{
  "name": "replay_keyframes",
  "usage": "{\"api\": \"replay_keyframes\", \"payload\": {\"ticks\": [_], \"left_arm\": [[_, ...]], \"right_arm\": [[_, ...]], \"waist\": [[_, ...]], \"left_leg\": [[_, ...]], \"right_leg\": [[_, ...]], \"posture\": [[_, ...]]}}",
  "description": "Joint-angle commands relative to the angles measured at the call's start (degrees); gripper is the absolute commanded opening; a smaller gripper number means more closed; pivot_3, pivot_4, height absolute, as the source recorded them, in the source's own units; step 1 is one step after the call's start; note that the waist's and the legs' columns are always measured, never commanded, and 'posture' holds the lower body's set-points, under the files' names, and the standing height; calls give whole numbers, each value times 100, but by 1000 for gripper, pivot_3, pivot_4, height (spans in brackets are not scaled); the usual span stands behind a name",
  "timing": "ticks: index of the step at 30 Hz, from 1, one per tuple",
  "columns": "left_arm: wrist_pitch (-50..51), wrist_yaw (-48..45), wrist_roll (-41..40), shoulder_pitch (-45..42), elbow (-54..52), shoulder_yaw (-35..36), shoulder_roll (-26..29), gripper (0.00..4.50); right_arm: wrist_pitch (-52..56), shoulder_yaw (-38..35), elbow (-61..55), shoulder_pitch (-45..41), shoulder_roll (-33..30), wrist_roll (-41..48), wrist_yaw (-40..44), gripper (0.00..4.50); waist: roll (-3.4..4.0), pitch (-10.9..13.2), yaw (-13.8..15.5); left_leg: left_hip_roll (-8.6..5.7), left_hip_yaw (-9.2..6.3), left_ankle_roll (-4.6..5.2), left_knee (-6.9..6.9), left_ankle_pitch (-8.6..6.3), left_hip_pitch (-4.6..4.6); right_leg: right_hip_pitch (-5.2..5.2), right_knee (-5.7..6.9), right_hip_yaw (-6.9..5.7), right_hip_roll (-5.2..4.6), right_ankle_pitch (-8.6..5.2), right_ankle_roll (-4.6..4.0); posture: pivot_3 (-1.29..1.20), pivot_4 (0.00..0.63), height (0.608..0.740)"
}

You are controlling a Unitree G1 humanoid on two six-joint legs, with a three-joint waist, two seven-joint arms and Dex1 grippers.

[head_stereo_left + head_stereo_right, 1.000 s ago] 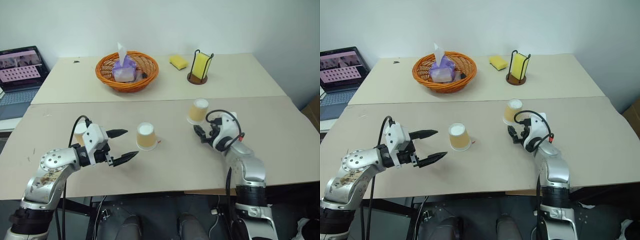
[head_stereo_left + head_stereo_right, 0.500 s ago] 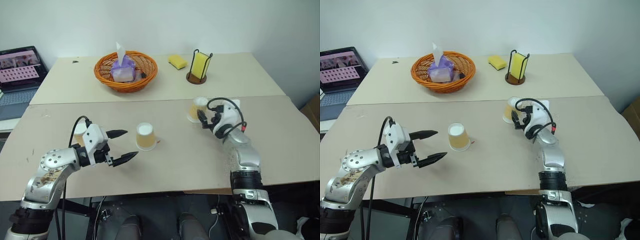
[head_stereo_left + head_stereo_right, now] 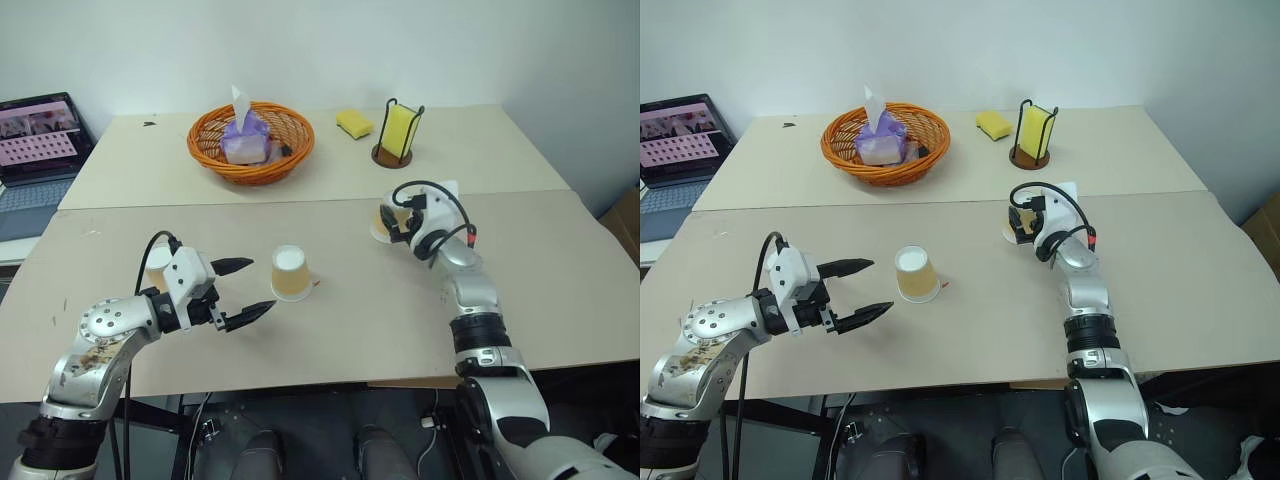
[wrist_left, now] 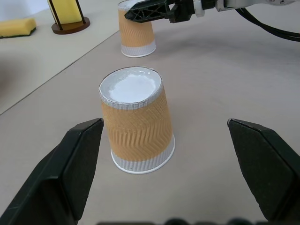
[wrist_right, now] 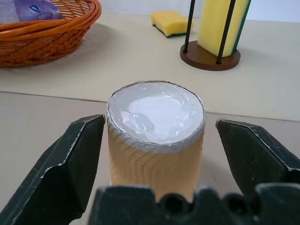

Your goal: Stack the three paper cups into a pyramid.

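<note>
We see our right gripper (image 5: pixel 154 154) spread wide with a paper cup (image 5: pixel 155 136) standing upside down between its two black fingers (image 5: pixel 75 159); the cup sits deep in the gap, a sliver of space visible on each side, so nothing is clamped. Beyond that cup, farther out from the gripper, lie a yellow sponge (image 5: pixel 171 22) flat on the far table (image 3: pixel 480 150) and a second sponge upright in a wire holder (image 5: pixel 213 35) with a round wooden base. Off to the gripper's left side is the orange wicker basket (image 5: pixel 44 30) with a purple tissue pack (image 3: pixel 245 140) in it.

Our left gripper (image 4: pixel 171 154) is also fully released, its fingers well apart. A second paper cup (image 4: pixel 137 123) stands upside down just ahead of it, in line with the gap but past the fingertips, touching neither. Farther ahead of this gripper we see the right gripper's cup with the other arm's black finger reaching across its top.

The third paper cup (image 3: pixel 158 268) stands on the near table (image 3: pixel 340 330) behind the left gripper, partly hidden by the wrist. All three cups are apart, none stacked. A laptop (image 3: pixel 35 150) sits at the far left edge.
</note>
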Motion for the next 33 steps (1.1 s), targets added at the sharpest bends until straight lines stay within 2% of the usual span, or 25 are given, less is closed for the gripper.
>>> {"api": "replay_keyframes", "payload": {"ticks": [1, 7, 11, 13, 17, 21, 25, 28, 33], "left_arm": [[-17, 41, -27, 37, -230, 164, 55, 4500], [-8, 74, -34, 73, -249, 188, 64, 4500], [-9, 81, -36, 102, -260, 200, 72, 4500], [-12, 80, -29, 101, -251, 195, 73, 4500], [-9, 83, -28, 93, -248, 185, 69, 4500], [2, 94, -22, 97, -265, 148, 54, 4500], [22, 103, -34, 140, -313, 148, 53, 4500], [29, 96, -34, 126, -295, 128, 49, 4500], [52, 86, -32, 81, -301, 116, 57, 4500]], "right_arm": [[-373, -73, 345, -358, -41, 75, 36, 4435], [-560, -105, 608, -485, -34, 122, 75, 4435], [-583, -98, 580, -472, -23, 137, 129, 3508], [-555, -83, 544, -471, -18, 147, 176, 2823], [-463, -53, 341, -425, -48, 198, 385, 2786], [-177, -16, -531, -175, -419, 644, 1507, 2786], [699, 20, -1408, 16, -1024, 1517, 3032, 2786], [1251, 367, -1865, 219, -1509, 1977, 4370, 2786], [1487, 1135, -2374, 690, -1966, 2197, 6034, 2786]], "waist": [[1, 0, -3], [1, 1, -2], [1, 1, -2], [1, 1, -4], [1, 1, -4], [4, 3, 4], [4, 5, 37], [4, 5, 53], [3, 5, 16]], "left_leg": [[-1, 2, 0, 0, 0, 0], [0, 0, 0, 0, 0, 0], [0, 0, 0, 0, 0, 0], [0, 0, 0, 0, 0, 0], [0, 0, 0, 0, 0, 0], [0, 0, 0, 0, 0, -1], [-1, -1, 0, 2, 0, -6], [1, -2, 1, 1, 0, 0], [7, 0, 1, 3, -1, 4]], "right_leg": [[0, 0, 1, -1, 0, 0], [-1, 2, 1, 0, 0, 0], [-1, 1, 0, 0, 0, 0], [-1, 1, 1, 0, 0, 0], [-1, 2, 1, 0, 0, 0], [-2, 1, 1, 0, 0, 0], [-1, -2, -1, -3, 0, 0], [5, -4, -4, 0, 0, 0], [8, -6, -2, 7, 0, 0]], "posture": [[0, 150, 740], [0, 150, 740], [0, 150, 740], [0, 150, 740], [0, 150, 740], [0, 150, 740], [0, 150, 740], [0, 150, 740], [0, 150, 740]]}}
